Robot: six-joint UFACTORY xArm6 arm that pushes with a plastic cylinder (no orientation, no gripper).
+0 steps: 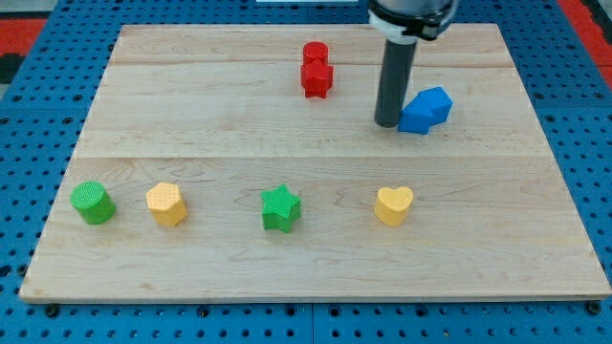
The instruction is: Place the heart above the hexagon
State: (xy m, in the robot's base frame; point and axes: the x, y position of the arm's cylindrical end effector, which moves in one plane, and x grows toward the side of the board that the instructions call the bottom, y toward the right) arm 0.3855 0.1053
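The yellow heart (393, 204) lies on the bench (239, 105), toward the view's bottom from my tip (386, 123); the yellow hexagon (166, 204) lies well to the view's left in the same row; my tip touches the blue block (426, 110); no claw is fitted, so no claw state applies.

A red block (316, 70) of irregular, stacked-looking shape sits near the top centre of the wooden board (239, 115), and a blue block (426, 109) with angled faces lies to its right, in the upper right part of the frame. Along the lower part of the board, a green cylinder (93, 203) stands at the far left and a green star (281, 208) sits near the bottom centre. The board rests on a blue perforated surface (38, 105) that shows around all its edges.
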